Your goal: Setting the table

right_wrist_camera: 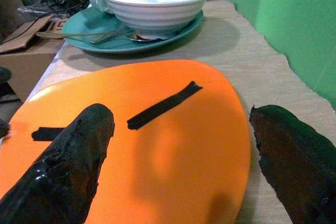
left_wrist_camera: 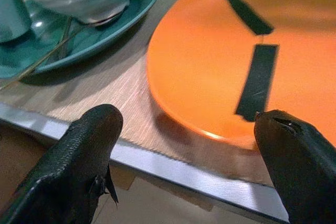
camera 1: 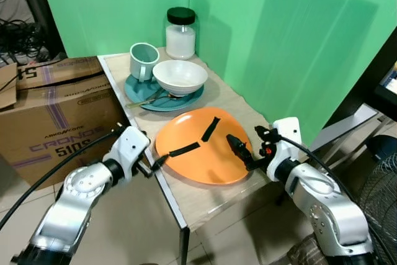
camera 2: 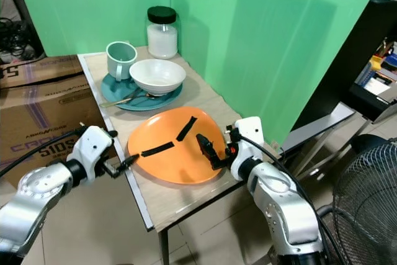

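Green screen walls close off the back and right of a small wooden table [camera 1: 214, 200], with a cardboard box [camera 1: 56, 113] on the floor at its left. From the left edge, the left gripper [left_wrist_camera: 189, 150] faces the near-left rim of the orange plate [camera 1: 205, 147], fingers spread wide and holding nothing, its tips just short of the rim. That plate, marked with two black tape strips [camera 1: 211, 128], lies at the table's front middle, directly between both arms. On its right, the right gripper [right_wrist_camera: 181, 145] is also open wide and empty, hovering low over the plate's right rim. Both stand about equally near, so a two-sided grasp looks likely. Behind the plate sit a teal plate [camera 1: 164, 96] carrying a white bowl [camera 1: 180, 76], a teal mug [camera 1: 143, 61] and a spoon [camera 1: 152, 99], then a white jar [camera 1: 180, 33]; none blocks either approach.
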Tool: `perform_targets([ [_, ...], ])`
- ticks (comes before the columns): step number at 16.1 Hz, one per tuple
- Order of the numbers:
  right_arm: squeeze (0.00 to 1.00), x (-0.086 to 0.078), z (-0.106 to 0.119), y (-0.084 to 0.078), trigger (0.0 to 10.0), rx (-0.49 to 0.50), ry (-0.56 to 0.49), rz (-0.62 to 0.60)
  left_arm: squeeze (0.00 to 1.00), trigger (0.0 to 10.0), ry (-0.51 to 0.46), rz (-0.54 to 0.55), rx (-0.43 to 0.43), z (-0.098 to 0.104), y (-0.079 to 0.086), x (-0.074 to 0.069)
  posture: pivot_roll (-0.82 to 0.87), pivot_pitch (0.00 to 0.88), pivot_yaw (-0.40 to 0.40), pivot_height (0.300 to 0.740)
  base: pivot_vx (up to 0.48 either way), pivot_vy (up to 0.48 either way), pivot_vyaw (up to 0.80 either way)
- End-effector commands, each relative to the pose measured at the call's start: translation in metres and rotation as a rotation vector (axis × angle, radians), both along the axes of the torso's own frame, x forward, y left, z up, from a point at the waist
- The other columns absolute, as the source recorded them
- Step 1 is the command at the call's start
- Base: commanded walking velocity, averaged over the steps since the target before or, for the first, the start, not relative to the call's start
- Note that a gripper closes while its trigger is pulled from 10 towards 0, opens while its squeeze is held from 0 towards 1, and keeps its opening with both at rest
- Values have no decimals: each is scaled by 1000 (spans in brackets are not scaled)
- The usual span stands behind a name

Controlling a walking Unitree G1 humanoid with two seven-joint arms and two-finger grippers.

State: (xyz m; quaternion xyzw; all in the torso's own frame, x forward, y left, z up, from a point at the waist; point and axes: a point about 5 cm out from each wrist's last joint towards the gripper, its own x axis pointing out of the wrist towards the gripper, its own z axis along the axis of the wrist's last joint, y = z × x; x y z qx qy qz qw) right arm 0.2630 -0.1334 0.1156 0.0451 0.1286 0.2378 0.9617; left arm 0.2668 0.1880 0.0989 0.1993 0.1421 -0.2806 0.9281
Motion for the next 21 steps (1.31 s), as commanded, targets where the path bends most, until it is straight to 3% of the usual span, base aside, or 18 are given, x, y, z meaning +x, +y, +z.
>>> perform_targets([
  [1,1000,4,5,-1,10000,-4,-31,0,0,10000,-34,-12,2,3,-2,5,153,0,-56,740,0,0,0],
  [4,1000,5,7,-1,10000,-6,-41,-2,0,10000,-49,-69,-51,2,-5,10,144,0,-52,740,0,0,0],
  [5,1000,5,8,-4,10000,-8,-52,-11,0,10000,-72,-140,-137,12,-14,10,143,0,-51,740,0,0,0],
  [6,1000,5,8,-5,10000,-9,-53,-13,0,10000,-76,-149,-154,14,-15,11,143,0,-51,740,0,0,0],
  [9,1000,6,8,-5,10000,-16,-55,-17,0,10000,-50,-129,-99,2,-12,16,142,0,-53,740,0,0,0],
  [10,1000,7,8,-5,10000,-31,-56,-20,0,10000,3,-131,-91,-7,-9,14,142,0,-54,740,0,0,0],
  [11,851,9,8,-6,10000,-41,-59,-24,0,10000,54,-129,-86,-17,-5,11,142,0,-54,740,0,0,0],
  [12,227,10,8,-6,10000,-43,-61,-26,0,10000,72,-125,-85,-22,-2,9,141,0,-55,740,0,0,0],
  [13,0,11,8,-7,10000,-44,-61,-29,0,10000,86,-116,-87,-26,0,9,141,0,-55,740,0,0,0],
  [21,0,21,11,-12,10000,-54,-60,-45,0,10000,119,-115,-63,-38,8,4,146,0,-58,740,0,0,0],
])
